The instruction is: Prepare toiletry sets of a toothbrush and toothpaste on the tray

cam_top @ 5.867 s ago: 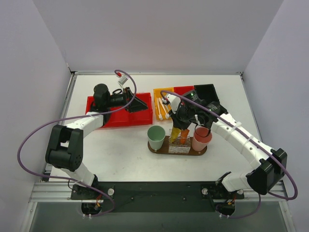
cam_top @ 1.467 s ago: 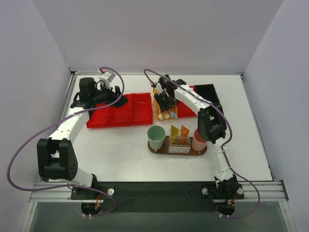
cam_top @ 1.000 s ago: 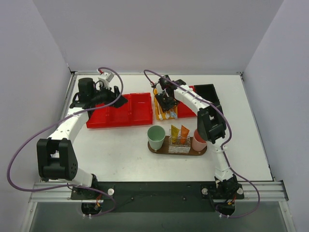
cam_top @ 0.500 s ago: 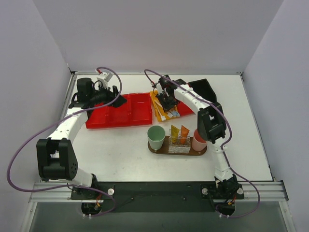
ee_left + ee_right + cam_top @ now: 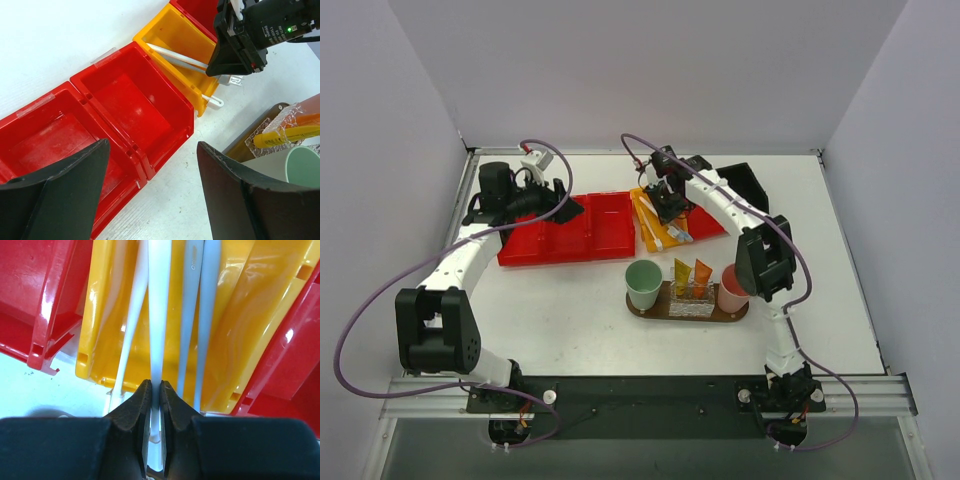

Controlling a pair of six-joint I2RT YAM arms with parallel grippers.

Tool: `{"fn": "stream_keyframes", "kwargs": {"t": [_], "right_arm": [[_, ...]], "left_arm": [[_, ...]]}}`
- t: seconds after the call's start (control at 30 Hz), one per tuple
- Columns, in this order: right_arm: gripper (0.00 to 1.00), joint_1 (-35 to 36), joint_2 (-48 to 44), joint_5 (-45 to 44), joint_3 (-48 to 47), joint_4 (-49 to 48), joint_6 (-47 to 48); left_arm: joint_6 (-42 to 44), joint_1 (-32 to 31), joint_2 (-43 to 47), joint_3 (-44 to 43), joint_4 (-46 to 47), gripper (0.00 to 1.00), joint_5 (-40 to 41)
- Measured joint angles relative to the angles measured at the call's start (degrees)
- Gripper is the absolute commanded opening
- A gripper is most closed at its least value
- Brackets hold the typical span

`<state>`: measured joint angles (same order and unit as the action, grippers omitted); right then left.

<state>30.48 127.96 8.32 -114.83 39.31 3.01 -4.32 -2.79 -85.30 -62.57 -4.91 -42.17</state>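
Note:
My right gripper (image 5: 669, 199) hovers over the yellow bin (image 5: 650, 238). Its jaws (image 5: 155, 388) are shut on the handle of a white toothbrush (image 5: 159, 310). Three more toothbrushes (image 5: 206, 305) lie in that bin beside it. The dark brown tray (image 5: 636, 309) sits nearer the arms. It carries a green cup (image 5: 643, 283), a clear holder with yellow and orange toothpaste tubes (image 5: 691, 277), and a pink cup (image 5: 736, 289). My left gripper (image 5: 567, 208) hangs open over the red bins (image 5: 135, 105), with nothing between its fingers (image 5: 65, 195).
A row of red bins (image 5: 560, 232) lies at the left, with another red bin (image 5: 708, 218) to the right of the yellow one. A black bin (image 5: 748, 184) stands at the back right. White walls close the table on three sides.
My right jaws have shut on a toothbrush, and the yellow bin has swung from straight to slanted. The left arm has moved sideways and a little lower.

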Motion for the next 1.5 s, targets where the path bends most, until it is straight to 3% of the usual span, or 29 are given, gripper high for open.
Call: {"fn": "stream_keyframes", "kwargs": {"t": [0.37,0.63,0.8,1.0,1.5], "right_arm": [[0.00,0.00,-2.97,-2.54,-0.15,2.73,-1.77],[0.00,-0.57,-12.09,-2.47,-0.15,5.38,-0.72],[0.00,-1.57,-20.37,1.49,-0.66,6.73,0.68],[0.00,-2.38,-25.14,9.97,-4.39,9.81,0.96],[0.00,-2.27,-25.79,30.53,-3.34,14.38,-0.63]], "left_arm": [[0.07,0.00,0.00,0.07,1.49,0.81,-0.74],[6.03,-1.75,-0.02,-2.71,-0.15,0.81,-2.05],[13.73,-7.43,0.28,-8.02,-2.71,0.82,-0.83],[28.02,-17.16,4.22,-12.37,-7.52,0.83,6.60],[56.94,-33.31,8.17,-18.36,-20.52,0.83,26.88]]}}
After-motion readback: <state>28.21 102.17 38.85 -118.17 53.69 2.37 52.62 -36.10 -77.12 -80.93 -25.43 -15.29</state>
